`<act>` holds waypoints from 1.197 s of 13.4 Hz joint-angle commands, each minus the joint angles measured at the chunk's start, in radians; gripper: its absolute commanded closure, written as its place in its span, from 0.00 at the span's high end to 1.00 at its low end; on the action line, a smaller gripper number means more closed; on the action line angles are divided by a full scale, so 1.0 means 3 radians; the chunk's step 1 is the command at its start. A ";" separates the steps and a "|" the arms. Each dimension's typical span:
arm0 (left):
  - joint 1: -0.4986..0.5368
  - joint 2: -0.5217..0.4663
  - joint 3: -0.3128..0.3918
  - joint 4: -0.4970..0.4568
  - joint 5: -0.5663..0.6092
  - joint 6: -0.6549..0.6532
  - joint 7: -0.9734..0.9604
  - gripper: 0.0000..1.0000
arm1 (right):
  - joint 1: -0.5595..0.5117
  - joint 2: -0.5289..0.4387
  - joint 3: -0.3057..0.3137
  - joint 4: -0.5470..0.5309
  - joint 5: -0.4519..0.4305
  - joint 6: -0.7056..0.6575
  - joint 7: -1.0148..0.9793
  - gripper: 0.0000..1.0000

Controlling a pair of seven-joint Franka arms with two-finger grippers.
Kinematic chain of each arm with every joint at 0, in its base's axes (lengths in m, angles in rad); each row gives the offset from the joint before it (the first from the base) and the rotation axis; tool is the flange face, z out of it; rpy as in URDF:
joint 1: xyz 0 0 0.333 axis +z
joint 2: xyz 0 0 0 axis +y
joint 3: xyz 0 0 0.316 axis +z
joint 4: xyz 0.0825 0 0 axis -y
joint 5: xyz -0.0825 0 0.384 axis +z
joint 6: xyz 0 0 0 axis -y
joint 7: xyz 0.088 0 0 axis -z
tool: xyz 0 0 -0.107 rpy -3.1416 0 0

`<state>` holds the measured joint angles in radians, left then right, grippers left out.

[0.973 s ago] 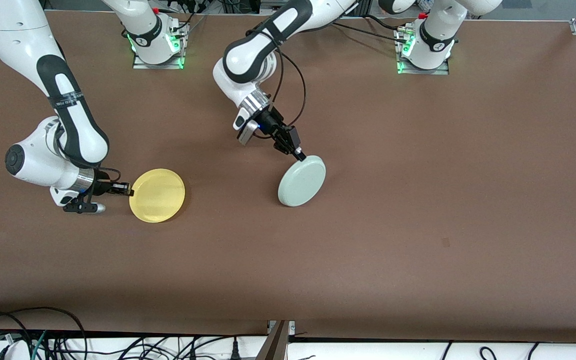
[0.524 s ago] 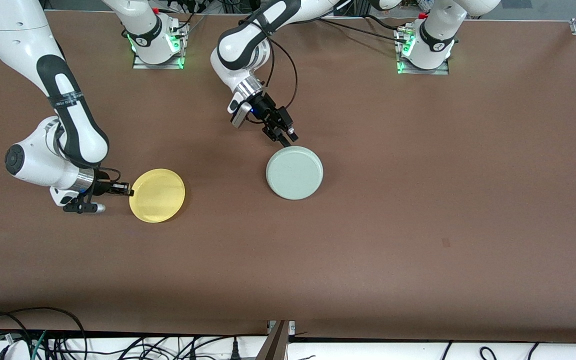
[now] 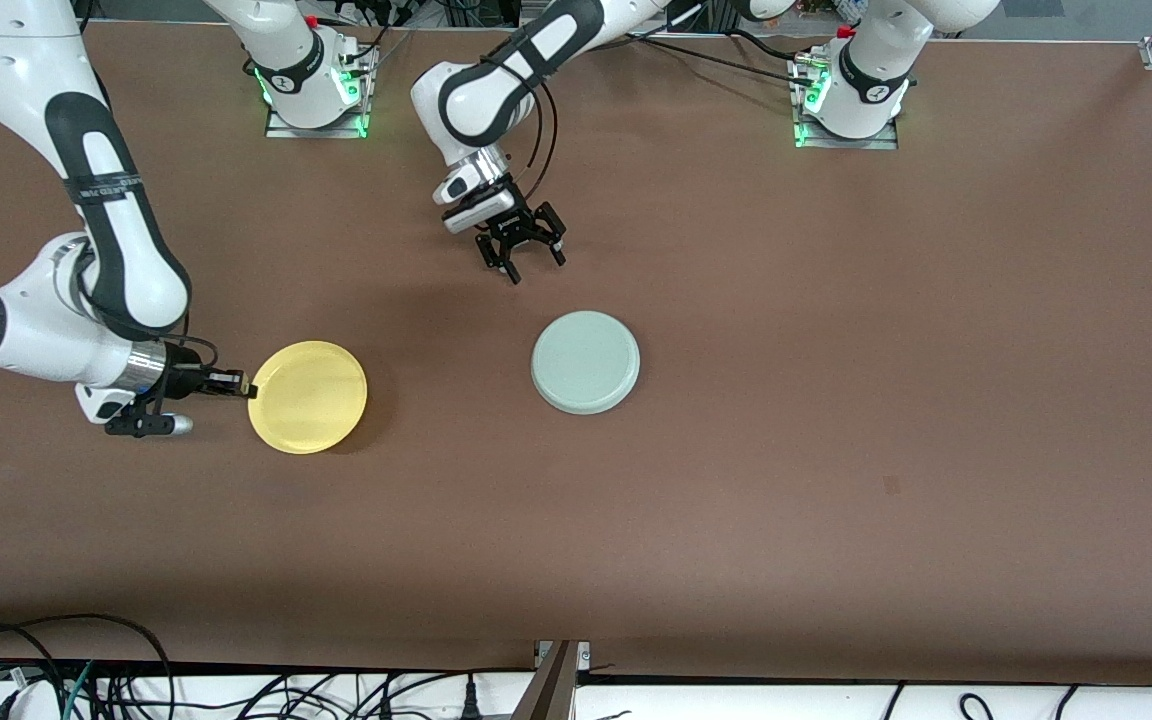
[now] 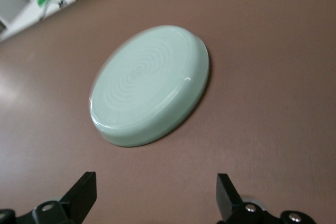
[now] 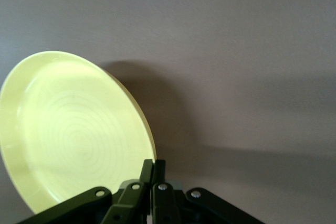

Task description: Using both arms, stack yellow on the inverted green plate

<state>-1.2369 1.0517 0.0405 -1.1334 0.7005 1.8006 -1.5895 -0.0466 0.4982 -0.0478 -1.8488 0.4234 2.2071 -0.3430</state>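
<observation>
The pale green plate (image 3: 586, 361) lies upside down on the table near its middle, its ringed flat underside up; it also shows in the left wrist view (image 4: 150, 84). My left gripper (image 3: 523, 262) is open and empty, apart from the green plate, over the table on the side toward the robot bases. The yellow plate (image 3: 308, 396) is toward the right arm's end of the table, rim up. My right gripper (image 3: 246, 388) is shut on the yellow plate's rim, and the plate is tilted with a shadow under it in the right wrist view (image 5: 73, 135).
The brown table (image 3: 836, 350) has bare surface around both plates. Cables and a metal bracket (image 3: 556, 680) lie along the table's edge nearest the front camera. The arm bases (image 3: 311, 90) stand at the edge farthest from the camera.
My left gripper let go of the green plate, which dropped flat upside down, then opened and drew back toward the bases. My right gripper shifted slightly, lifting the yellow plate's rim.
</observation>
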 commanded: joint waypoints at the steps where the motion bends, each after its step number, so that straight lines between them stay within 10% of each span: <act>1: 0.0516 -0.0121 -0.0058 0.0284 -0.0762 0.0332 0.0021 1.00 | -0.0039 -0.0060 -0.0015 0.0256 0.0082 -0.0478 -0.0043 0.00; 6: 0.1381 -0.0437 -0.0069 0.0470 -0.1924 0.0313 0.0788 1.00 | 0.0012 -0.0076 0.0057 0.0400 0.0087 -0.0684 -0.0038 0.00; 16: 0.2282 -0.1178 -0.0079 0.0449 -0.2540 -0.0514 0.1896 1.00 | 0.1131 0.0093 0.0333 0.0375 0.0164 0.0179 0.1530 0.00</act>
<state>-0.6031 0.7753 0.0284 -0.9792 -0.0374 1.7232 -1.1373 0.2304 0.5201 0.0610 -1.7382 0.4558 2.2211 0.0303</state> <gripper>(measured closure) 0.000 0.982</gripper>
